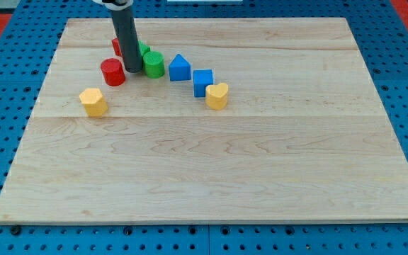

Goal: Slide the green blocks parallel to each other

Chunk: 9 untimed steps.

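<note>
No gripper, just rod; my tip (pixel 133 70) down on wooden board (pixel 261 177), far left. Red cylinder (pixel 112 72) just left of tip, green cylinder (pixel 154 64) just right. Second green block (pixel 144 50) and another red block (pixel 117 47) behind rod, mostly hidden, shapes unclear.

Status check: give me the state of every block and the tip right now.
my tip: down on board, between red cylinder and green cylinder
green cylinder: upright
second green block: mostly hidden behind rod
red cylinder: upright
second red block: partly hidden
</note>
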{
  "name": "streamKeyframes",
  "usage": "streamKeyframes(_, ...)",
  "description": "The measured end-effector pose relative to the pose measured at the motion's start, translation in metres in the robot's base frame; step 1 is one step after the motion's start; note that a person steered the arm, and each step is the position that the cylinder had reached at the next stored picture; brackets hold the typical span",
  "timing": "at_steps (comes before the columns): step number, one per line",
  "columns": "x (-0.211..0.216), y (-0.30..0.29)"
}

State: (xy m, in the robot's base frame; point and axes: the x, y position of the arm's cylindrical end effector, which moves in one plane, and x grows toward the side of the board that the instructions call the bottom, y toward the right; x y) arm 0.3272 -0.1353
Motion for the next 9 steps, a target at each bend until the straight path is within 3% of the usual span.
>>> streamKeyframes(2,-0.012,-0.071)
streamKeyframes(4,-0.021,-0.089)
streamKeyframes(7,-0.009,-0.033)
streamKeyframes(9,-0.059,0.057)
